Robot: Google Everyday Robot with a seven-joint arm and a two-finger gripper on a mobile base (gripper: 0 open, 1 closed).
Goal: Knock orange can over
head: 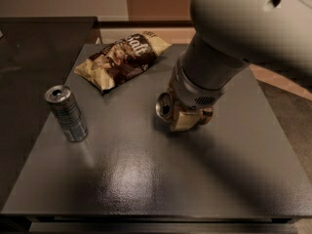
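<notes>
The one orange can (165, 106) was in the gripper just above the middle of the dark counter (146, 179), a little toward the right and the far half. It was not upright: its silver top with the pull-tab opening faced left and toward the camera, and only a sliver of its dark body showed behind that top. Whether it was fully on its side or merely tilted could not be told, since the rest of its body was hidden.

The single gripper (187, 121), tan in colour, was low over the counter and around the can's middle, covering most of the body. Whether it was clenched on the can or loosening around it could not be told from this angle. Above it, the robot's one thick grey arm (234, 38) came in from the upper right and filled that corner of the view.

Well apart to the left stood one slimmer silver-blue striped can (66, 113), upright near the counter's left edge with its open top showing. That made two cans in all. One snack bag (122, 60), tan and brown, lay flat at the far side of the counter, between the two cans and touching neither.
</notes>
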